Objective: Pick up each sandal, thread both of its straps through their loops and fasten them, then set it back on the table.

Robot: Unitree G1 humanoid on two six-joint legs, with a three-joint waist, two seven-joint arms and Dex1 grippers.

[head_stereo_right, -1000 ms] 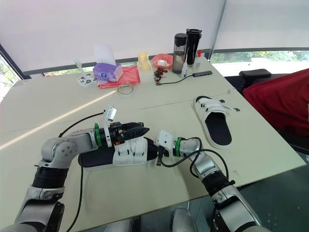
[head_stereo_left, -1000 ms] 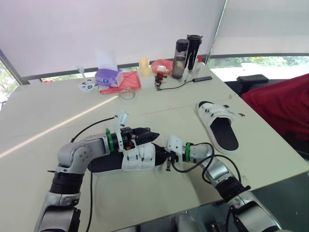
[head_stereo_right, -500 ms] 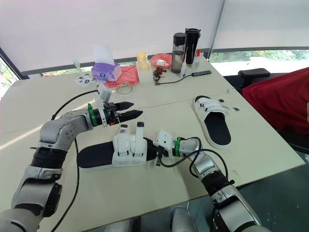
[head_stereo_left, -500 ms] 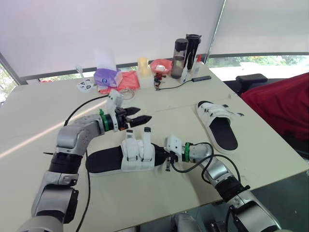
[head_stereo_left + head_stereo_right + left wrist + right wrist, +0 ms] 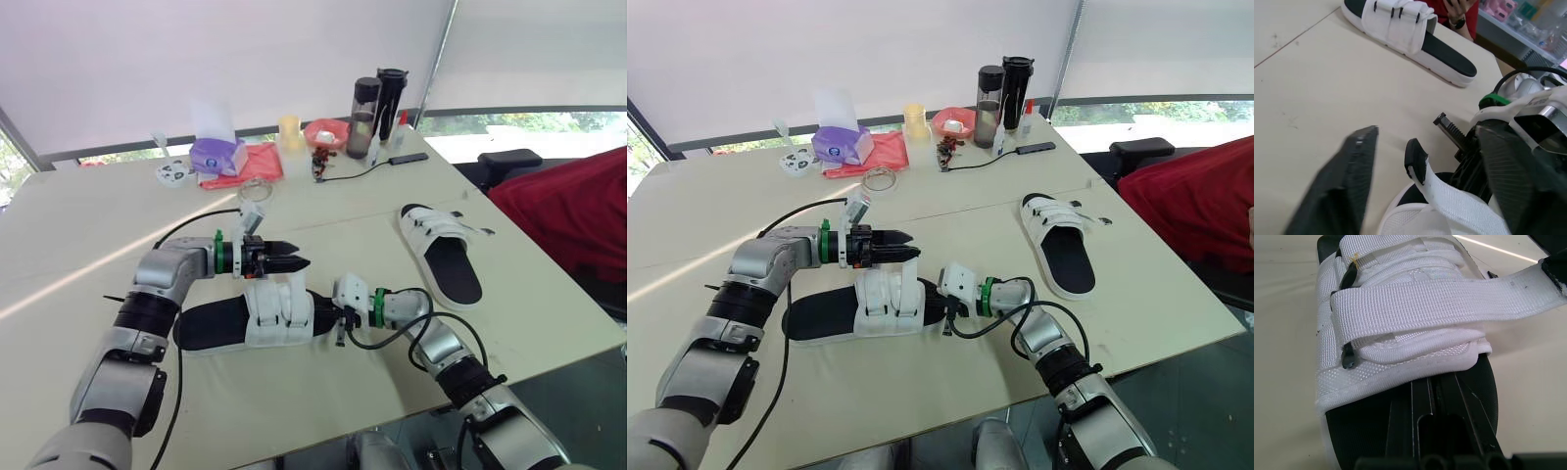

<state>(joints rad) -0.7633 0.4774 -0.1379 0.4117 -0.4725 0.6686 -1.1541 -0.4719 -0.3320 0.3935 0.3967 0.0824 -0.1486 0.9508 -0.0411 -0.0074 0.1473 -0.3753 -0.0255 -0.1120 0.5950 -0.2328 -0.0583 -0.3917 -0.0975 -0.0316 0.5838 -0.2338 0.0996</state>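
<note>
While the right end effector (image 5: pixel 331 315) presses down on the sandal (image 5: pixel 277 319), the open left end effector (image 5: pixel 300 262) straddles its strap (image 5: pixel 1449 203).

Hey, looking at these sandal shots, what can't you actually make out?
The near sandal: the end under the right gripper is hidden by it in the eye views.
Its loose strap: root cut off by the left wrist view's bottom edge.
Small clutter beside the bottles: too small in the eye views to identify.
A person: cut off by the left wrist view's top edge.
</note>
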